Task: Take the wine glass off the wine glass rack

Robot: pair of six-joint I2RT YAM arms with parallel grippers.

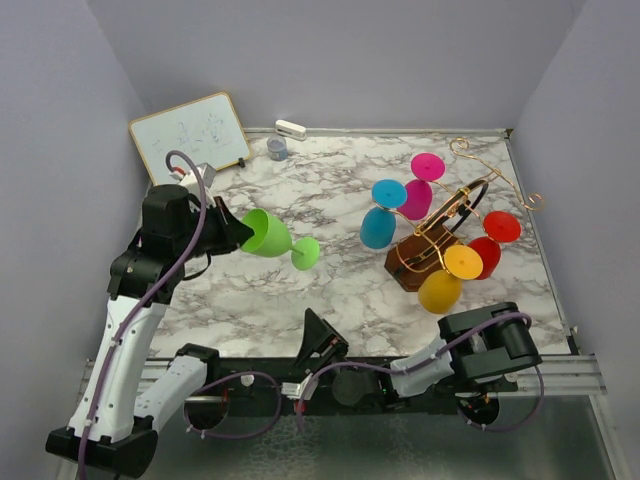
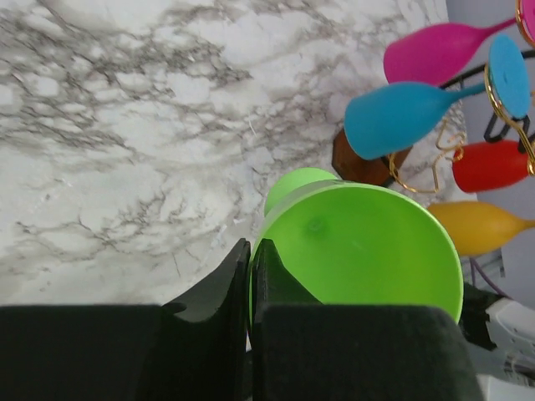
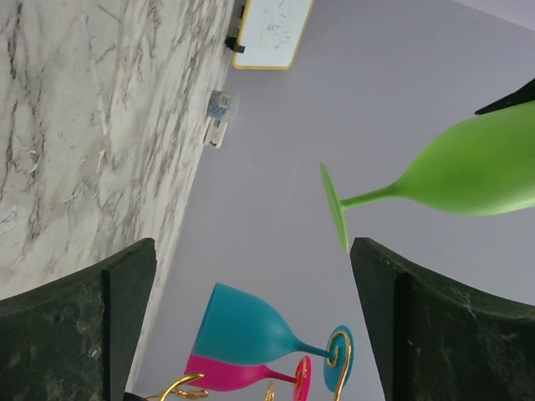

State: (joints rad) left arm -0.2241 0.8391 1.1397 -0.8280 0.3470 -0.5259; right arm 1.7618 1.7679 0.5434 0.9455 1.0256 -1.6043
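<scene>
My left gripper (image 1: 236, 232) has its jaws clamped on the rim of the green wine glass (image 1: 268, 233), tipped on its side, well left of the rack (image 1: 428, 252) and off its hooks. My right gripper (image 1: 322, 338), nearer than the rack, holds its jaws wide apart.

Wine glass (image 1: 268, 233) lies sideways at the left gripper (image 1: 241, 232) over the left half of the table (image 1: 330, 180), well apart from the wine glass rack (image 1: 430, 255) standing at right with other glasses (image 1: 378, 228) hung on it; whiteboard (image 1: 190, 135) leans at rear left.
</scene>
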